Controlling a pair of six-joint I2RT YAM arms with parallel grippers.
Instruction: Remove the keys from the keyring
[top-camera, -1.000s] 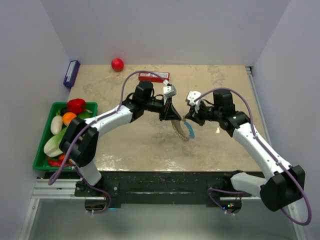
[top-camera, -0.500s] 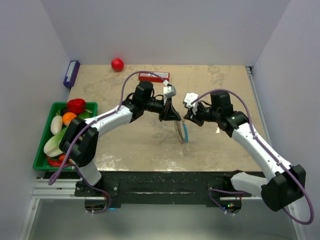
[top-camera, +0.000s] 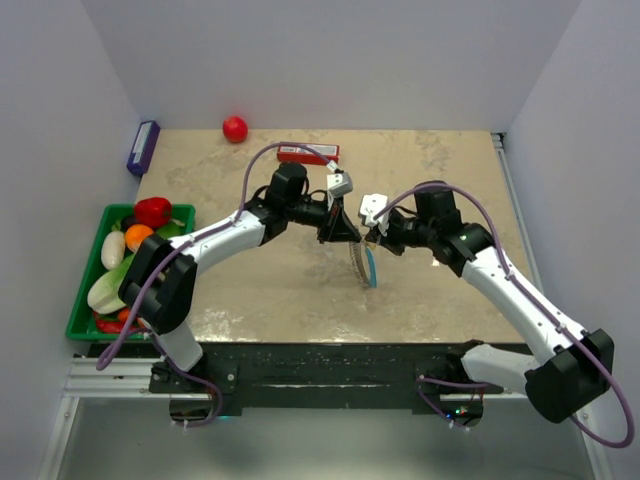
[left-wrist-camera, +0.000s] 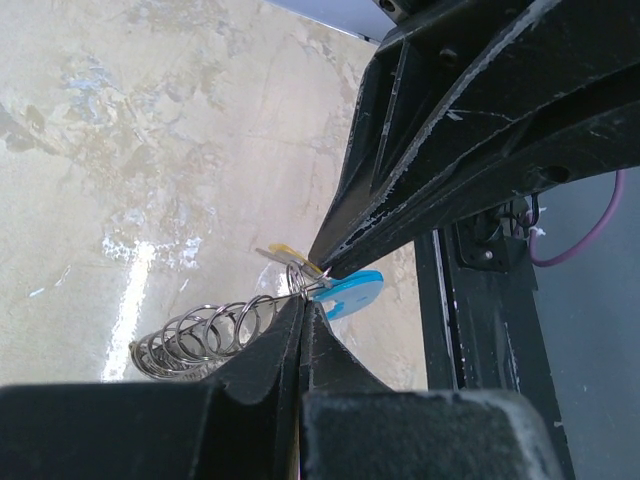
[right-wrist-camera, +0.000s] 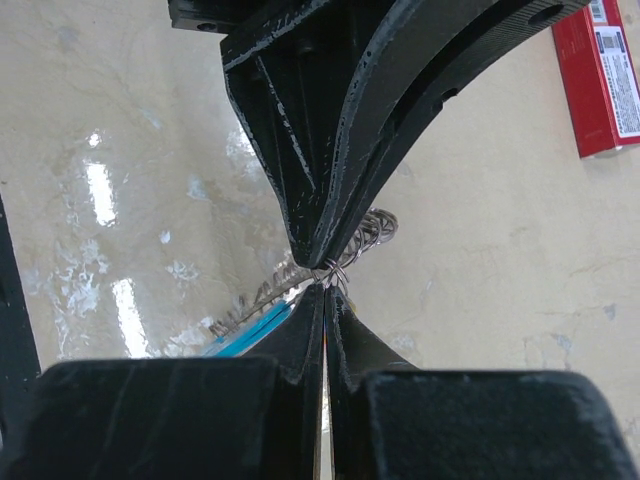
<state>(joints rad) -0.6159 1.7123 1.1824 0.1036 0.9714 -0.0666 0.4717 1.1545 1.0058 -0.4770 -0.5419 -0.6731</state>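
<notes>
Keyring (top-camera: 362, 264) is hanging over the middle of the table (top-camera: 450, 180) in the top view, just below where your two claws are meeting tip to tip. Your left claw (top-camera: 346, 233) is reaching in from the left and your right claw (top-camera: 369, 238) from the right. Both are pinching fully shut on the keyring's upper end. Its blue strip (top-camera: 372, 270) is facing the right arm. A red box (top-camera: 308, 153) and a red ball (top-camera: 235, 128) are lying well apart near the far edge.

From the left wrist, you are seeing the left claw (left-wrist-camera: 303, 308) clamping closed on a thin wire loop, with the right claw (left-wrist-camera: 322, 262) biting the same loop from above. The key (left-wrist-camera: 282, 252) is poking out just beside those tips. The coils (left-wrist-camera: 205, 335) are trailing left and the blue strip (left-wrist-camera: 350, 295) right.

From the right wrist, the right claw (right-wrist-camera: 325, 300) is squeezing shut on that loop, opposite the left claw (right-wrist-camera: 322, 255). The coils (right-wrist-camera: 372, 228) are showing behind. You cannot make out the key here.
</notes>
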